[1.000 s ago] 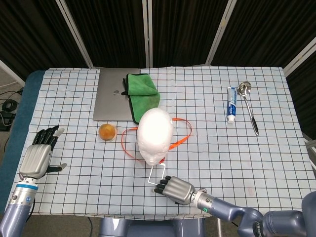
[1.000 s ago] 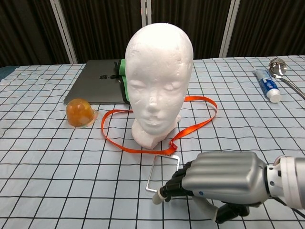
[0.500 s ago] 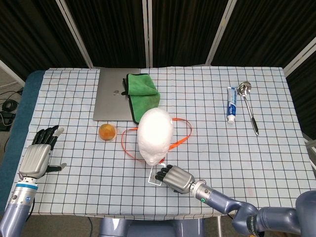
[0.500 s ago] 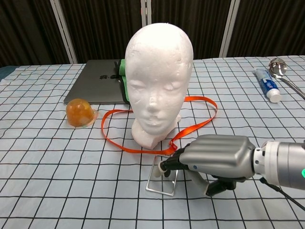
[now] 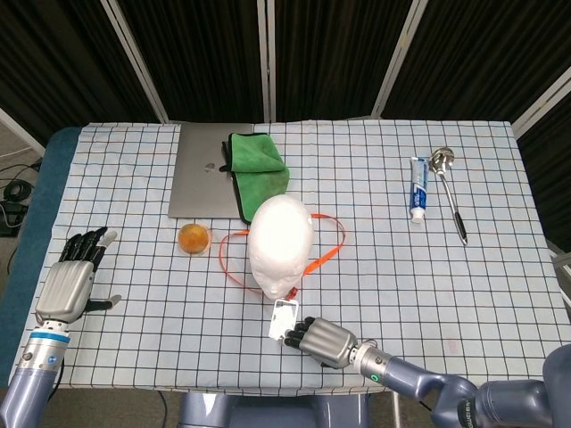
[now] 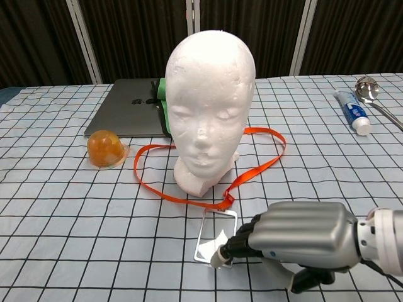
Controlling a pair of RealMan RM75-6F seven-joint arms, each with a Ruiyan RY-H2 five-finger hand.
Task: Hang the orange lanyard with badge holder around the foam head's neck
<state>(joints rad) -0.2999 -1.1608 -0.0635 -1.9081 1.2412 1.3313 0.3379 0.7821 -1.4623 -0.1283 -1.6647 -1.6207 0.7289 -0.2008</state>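
The white foam head [image 5: 281, 242] [image 6: 211, 100] stands upright mid-table. The orange lanyard [image 5: 336, 239] [image 6: 267, 156] lies flat on the cloth, looped around the head's base. Its clear badge holder [image 5: 282, 318] [image 6: 212, 233] lies in front of the head, clipped to the strap. My right hand [image 5: 323, 341] [image 6: 296, 236] sits just right of the badge holder; its curled fingertips [image 6: 220, 258] touch the near right corner and the thumb stays apart, below. My left hand [image 5: 70, 281] hovers open above the table's left edge, holding nothing.
An orange jelly cup [image 5: 194, 238] [image 6: 105, 148] sits left of the head. A grey laptop [image 5: 201, 169] [image 6: 126, 116] with a green cloth [image 5: 257, 165] lies behind. Toothpaste [image 5: 419, 189] [image 6: 354, 113] and a spoon [image 5: 449, 189] [image 6: 371, 91] lie far right.
My right hand reached over the badge holder, then drew back toward the front edge. The badge holder slid slightly nearer with it, and the strap's clip shifted a little.
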